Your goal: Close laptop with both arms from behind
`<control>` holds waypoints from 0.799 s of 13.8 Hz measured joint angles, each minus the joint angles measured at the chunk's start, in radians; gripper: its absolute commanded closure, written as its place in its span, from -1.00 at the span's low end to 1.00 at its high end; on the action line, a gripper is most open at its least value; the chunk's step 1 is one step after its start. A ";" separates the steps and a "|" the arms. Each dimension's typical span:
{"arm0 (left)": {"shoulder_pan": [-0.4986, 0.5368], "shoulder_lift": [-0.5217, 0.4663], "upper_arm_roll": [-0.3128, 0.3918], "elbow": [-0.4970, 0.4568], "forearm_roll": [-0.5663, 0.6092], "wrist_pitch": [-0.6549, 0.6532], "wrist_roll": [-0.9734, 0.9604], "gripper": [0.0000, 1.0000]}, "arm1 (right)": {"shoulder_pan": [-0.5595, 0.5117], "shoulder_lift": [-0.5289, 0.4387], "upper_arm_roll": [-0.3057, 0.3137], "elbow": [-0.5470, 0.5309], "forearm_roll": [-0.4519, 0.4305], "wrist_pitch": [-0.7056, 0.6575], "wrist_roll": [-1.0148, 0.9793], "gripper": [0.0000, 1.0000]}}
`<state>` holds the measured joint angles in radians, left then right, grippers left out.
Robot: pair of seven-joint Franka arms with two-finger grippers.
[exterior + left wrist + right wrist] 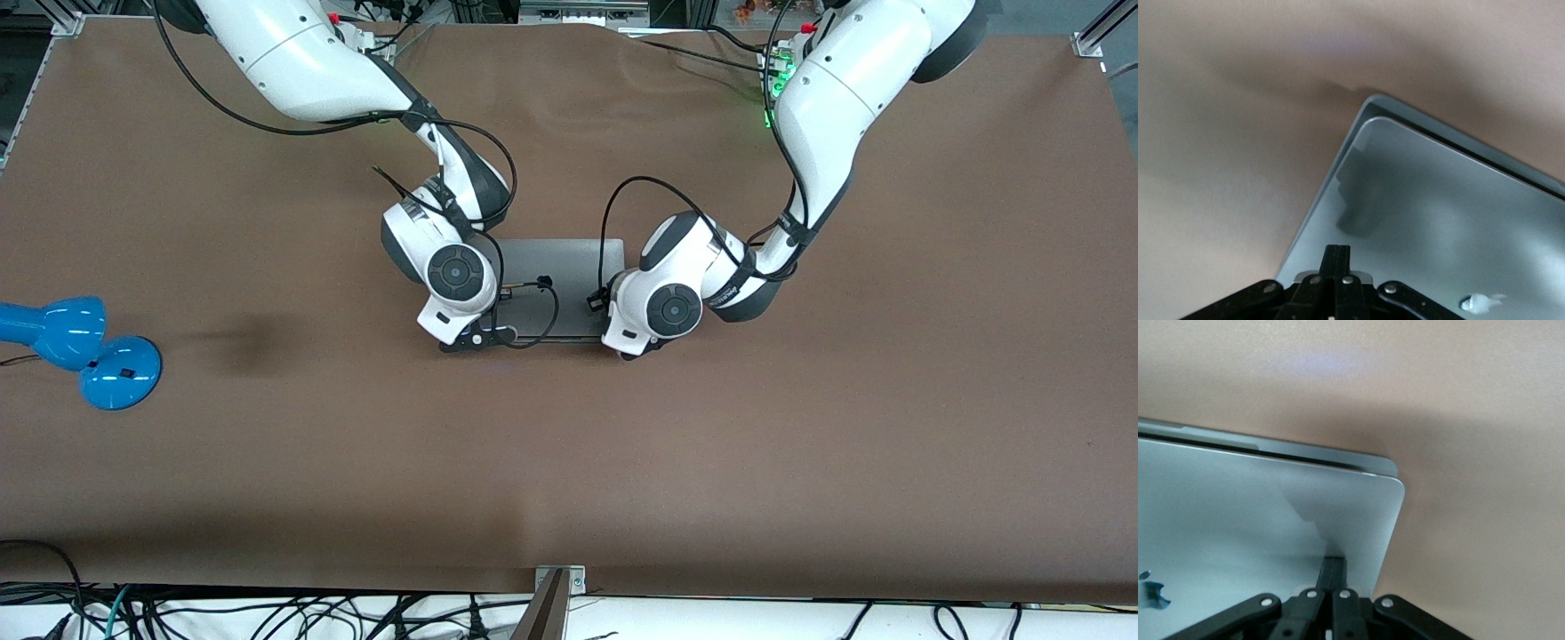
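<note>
Lamp: a blue lamp [80, 351] lay at the right arm's end of the table [569, 462].
Laptop: the laptop [556, 271] sat mid-table, lid apparently almost down.
Right gripper [1333, 570]: clenched, tips on the lid.
Left gripper [1336, 257]: clenched, tips on the lid.

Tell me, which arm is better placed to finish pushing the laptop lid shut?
Neither clearly; probably both together. The left gripper and the right gripper each rest shut fingers on the laptop lid near one corner. A thin gap shows between lid and base in both wrist views.
</note>
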<state>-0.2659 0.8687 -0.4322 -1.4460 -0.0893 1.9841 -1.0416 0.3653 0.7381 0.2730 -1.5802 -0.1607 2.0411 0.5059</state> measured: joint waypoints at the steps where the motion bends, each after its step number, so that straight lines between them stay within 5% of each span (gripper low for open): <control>1: -0.007 0.009 0.004 0.003 0.005 0.006 0.000 1.00 | 0.000 0.011 0.000 0.006 -0.002 0.003 0.000 1.00; 3: -0.020 0.022 0.007 0.015 0.008 0.011 0.000 1.00 | 0.000 0.020 -0.001 0.025 -0.002 0.006 -0.002 1.00; 4: -0.025 0.024 0.010 0.018 0.008 0.012 0.000 1.00 | 0.000 0.021 -0.001 0.043 -0.002 0.006 -0.002 -0.26; 5: -0.027 0.026 0.012 0.020 0.012 0.015 0.000 1.00 | -0.001 0.020 -0.001 0.064 -0.002 0.005 -0.002 -0.99; 7: -0.027 0.031 0.012 0.024 0.023 0.021 0.000 0.98 | -0.016 0.015 -0.003 0.098 -0.002 0.004 -0.001 -1.00; 8: -0.027 0.032 0.012 0.025 0.024 0.021 0.000 0.29 | -0.028 0.005 -0.003 0.108 -0.002 0.004 -0.002 -1.00; 9: -0.027 0.032 0.012 0.026 0.024 0.023 0.000 -0.99 | -0.042 -0.010 -0.004 0.114 -0.002 0.004 -0.002 -1.00; 11: -0.027 0.033 0.013 0.029 0.025 0.029 0.000 -1.00 | -0.074 -0.046 -0.004 0.116 -0.002 -0.003 -0.004 -1.00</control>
<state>-0.2928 0.9013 -0.4193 -1.4174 -0.0638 2.0134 -1.0420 0.2915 0.6918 0.2687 -1.4641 -0.1630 2.0386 0.5022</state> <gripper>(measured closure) 0.850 0.432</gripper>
